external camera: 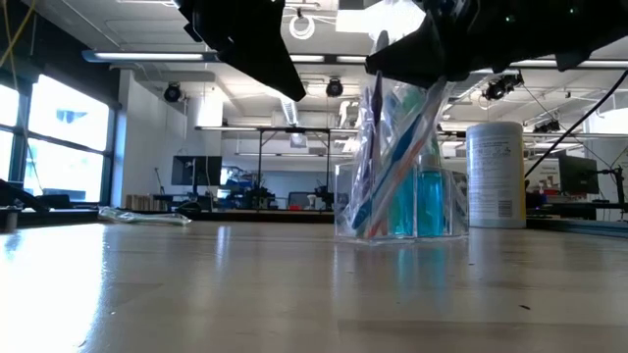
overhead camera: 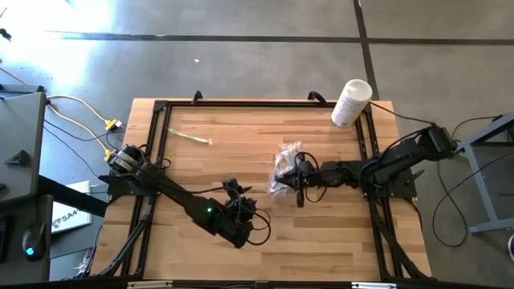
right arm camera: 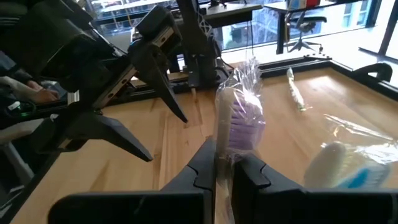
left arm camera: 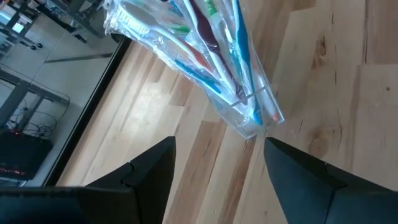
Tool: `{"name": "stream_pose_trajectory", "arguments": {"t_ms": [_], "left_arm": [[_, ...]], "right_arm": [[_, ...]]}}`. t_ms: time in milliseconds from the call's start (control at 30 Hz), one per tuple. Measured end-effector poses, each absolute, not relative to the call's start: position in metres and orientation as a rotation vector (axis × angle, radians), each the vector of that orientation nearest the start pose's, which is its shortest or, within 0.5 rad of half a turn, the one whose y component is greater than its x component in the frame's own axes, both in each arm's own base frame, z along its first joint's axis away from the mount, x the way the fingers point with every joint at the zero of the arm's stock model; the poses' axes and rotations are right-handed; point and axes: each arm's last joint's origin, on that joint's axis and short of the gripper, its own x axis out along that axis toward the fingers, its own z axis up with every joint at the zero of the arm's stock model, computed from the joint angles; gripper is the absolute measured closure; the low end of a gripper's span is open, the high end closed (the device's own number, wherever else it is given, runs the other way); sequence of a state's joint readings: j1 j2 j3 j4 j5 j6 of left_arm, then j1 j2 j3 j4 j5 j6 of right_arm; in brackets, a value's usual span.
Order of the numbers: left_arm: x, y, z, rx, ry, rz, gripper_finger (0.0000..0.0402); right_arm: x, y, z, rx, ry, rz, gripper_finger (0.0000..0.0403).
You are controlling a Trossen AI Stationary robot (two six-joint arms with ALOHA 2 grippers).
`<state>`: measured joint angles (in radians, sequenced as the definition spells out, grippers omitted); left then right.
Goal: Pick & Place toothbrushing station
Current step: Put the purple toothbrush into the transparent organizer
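Note:
A clear holder stands on the table's middle. It holds several plastic-wrapped toothbrushes and teal tubes. My right gripper is above the holder's near side, shut on one wrapped toothbrush with purple-white bristles. My left gripper hangs open and empty toward the table's left and near side of the holder, which shows past its fingers in the left wrist view. One more wrapped toothbrush lies flat at the far left. My right gripper pinches the wrapped toothbrush between its two fingers, just below the bristle head, over the crinkly wrap. The head end stands out past the fingertips. In the low view the brush hangs down from the gripper into the clear holder among the others.
A white cylindrical canister stands at the table's far right corner. A black metal frame runs along the table's edges. Bare wood lies between the loose toothbrush and the holder.

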<state>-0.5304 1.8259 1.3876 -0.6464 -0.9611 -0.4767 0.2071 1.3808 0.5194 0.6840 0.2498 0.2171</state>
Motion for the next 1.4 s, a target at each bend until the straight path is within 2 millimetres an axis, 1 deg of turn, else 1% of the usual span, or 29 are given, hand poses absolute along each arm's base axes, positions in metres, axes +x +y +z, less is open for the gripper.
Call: {"name": "stream_pose_trajectory", "arguments": {"t_ms": [133,400,533,733,1067,1200,1400], "left_arm": [[0.334,-0.168,0.235,0.296,0.674,0.554,0.0165],[0.334,-0.168,0.235,0.297,0.674,0.555,0.0165],[0.334,-0.168,0.235,0.297,0.674,0.555,0.0165],[0.334,-0.168,0.235,0.297,0.674,0.555,0.0165],[0.333,-0.168,0.234,0.299,0.684,0.549,0.0165],[0.333,-0.168,0.234,0.300,0.686,0.549,0.0165],[0.333,-0.168,0.234,0.301,0.687,0.549,0.0165]], "right_arm": [[0.266,0.043,0.197,0.220,0.186,-0.070,0.0392],[0.267,0.035,0.196,0.254,0.209,-0.054,0.0393],[0.267,0.035,0.195,0.256,0.213,-0.035,0.0391],[0.267,0.036,0.192,0.259,0.240,-0.011,0.0371],[0.267,0.036,0.192,0.254,0.236,-0.010,0.0361],[0.267,0.036,0.193,0.254,0.234,-0.009,0.0336],[0.266,0.036,0.194,0.251,0.230,-0.014,0.0268]]}}
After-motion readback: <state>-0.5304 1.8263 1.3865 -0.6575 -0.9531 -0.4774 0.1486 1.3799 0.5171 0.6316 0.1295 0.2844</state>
